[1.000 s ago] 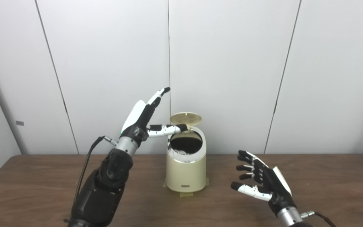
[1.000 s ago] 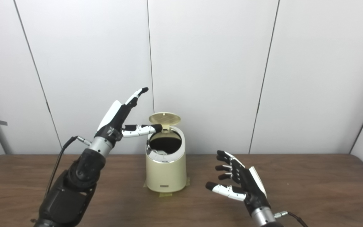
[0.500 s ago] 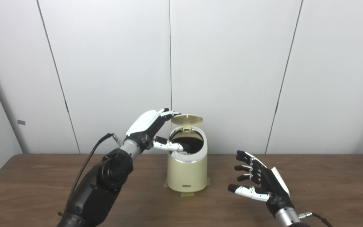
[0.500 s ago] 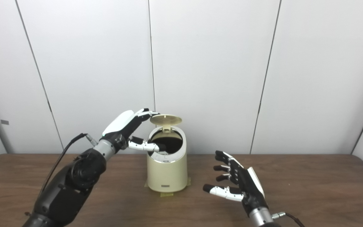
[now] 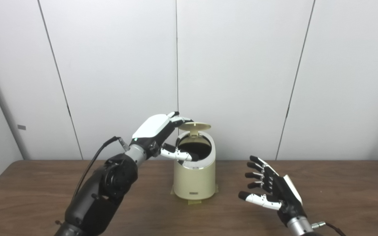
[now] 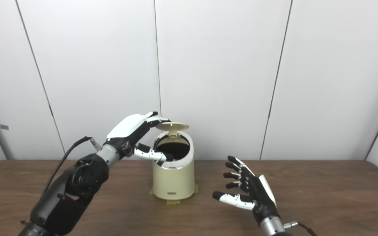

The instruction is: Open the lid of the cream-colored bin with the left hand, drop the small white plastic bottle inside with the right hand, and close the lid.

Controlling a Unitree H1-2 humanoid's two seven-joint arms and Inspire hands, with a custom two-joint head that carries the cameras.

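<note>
Two hands are up over the table [image 5: 44,196], and the left hand [image 5: 157,131] is the busy one. It reaches in from the left with its fingers [image 5: 179,118] laid over the near edge of the lid [image 5: 194,125], touching its upper side, while the thumb [image 5: 179,154] points across the rim into the dark mouth of the bin. The fingers are spread rather than clenched, so it presses on the lid more than grips it. The lid stands raised on its hinge at the back, tilted nearly level above the opening.

The cream-colored bin [image 5: 194,180] stands upright near the middle of the table, close to the pale panelled wall [image 5: 241,65], with a scrap of yellowish tape [image 5: 194,201] showing under its front foot.

The right hand [image 5: 271,190] hovers to the right of the bin, apart from it and a little above the wood, palm turned inward, fingers fanned wide and holding nothing. I can't make out the small white plastic bottle anywhere; the bin's inside is too dark to read.
</note>
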